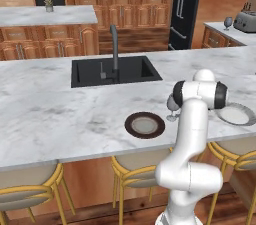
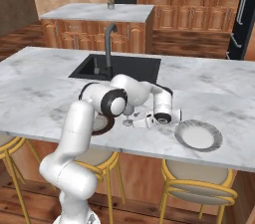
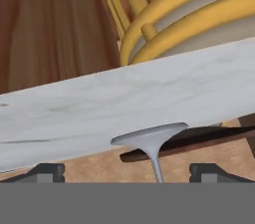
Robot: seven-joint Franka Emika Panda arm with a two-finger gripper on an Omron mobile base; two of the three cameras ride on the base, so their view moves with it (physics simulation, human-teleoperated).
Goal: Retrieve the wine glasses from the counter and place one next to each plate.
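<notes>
One wine glass (image 1: 172,105) stands upright on the marble island, just right of the dark brown plate (image 1: 144,125) and left of the grey-white plate (image 1: 235,114). My gripper (image 2: 140,122) lies low over the island and points sideways at this glass (image 2: 128,118). It is open. In the hand view, which is rolled over, the glass's stem (image 3: 157,168) and round foot (image 3: 149,136) rise between my open gripper (image 3: 128,173) fingertips, untouched. The dark plate (image 3: 199,141) shows behind the foot. A second wine glass (image 1: 228,21) stands on the counter (image 1: 220,29) at far right.
A black sink (image 1: 115,71) with a tall faucet (image 1: 114,44) is set in the island beyond the plates. A toaster (image 1: 246,19) stands by the far glass. Yellow-framed stools (image 1: 135,169) line the island's near edge. My arm hides part of the dark plate (image 2: 102,124).
</notes>
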